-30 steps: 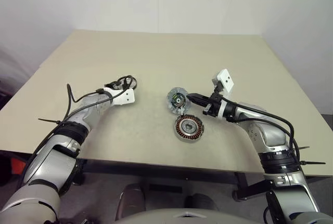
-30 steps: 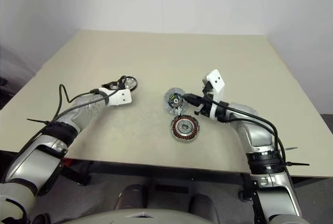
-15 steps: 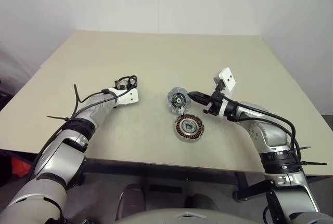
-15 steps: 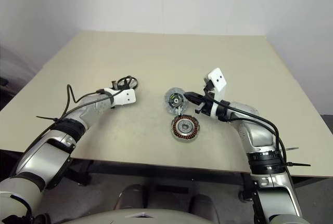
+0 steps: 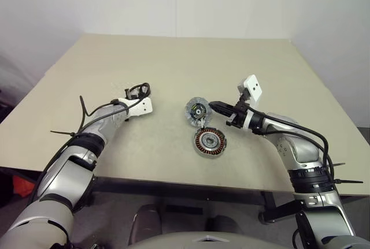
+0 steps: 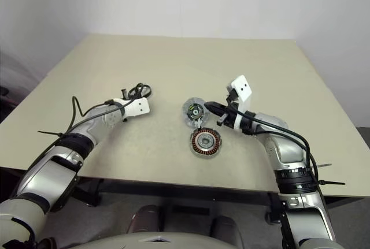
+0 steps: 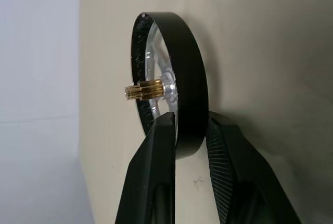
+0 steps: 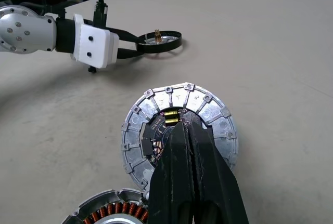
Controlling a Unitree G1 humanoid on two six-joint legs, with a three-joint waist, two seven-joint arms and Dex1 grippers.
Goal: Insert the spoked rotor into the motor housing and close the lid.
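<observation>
The spoked rotor (image 7: pixel 177 78), a black-rimmed disc with a brass pinion at its hub, sits flat at or just above the table on the left (image 5: pixel 141 89). My left gripper (image 7: pixel 190 122) is shut on its rim, one finger inside and one outside. The motor housing (image 5: pixel 209 141) lies open on the table, its copper windings showing. Its lid (image 5: pixel 195 111) stands tilted up behind it, green-and-black centre facing me. My right gripper (image 8: pixel 182 126) is shut, and its tips are at the right edge of the lid (image 8: pixel 156 104).
The beige table (image 5: pixel 173 64) stretches wide behind and between the arms. Its front edge runs close below the housing. My left arm's cable (image 5: pixel 84 107) loops up above the wrist.
My left gripper's fingers have closed onto the rotor's rim, and its elbow has shifted slightly. The right gripper, the lid and the housing have stayed where they were.
</observation>
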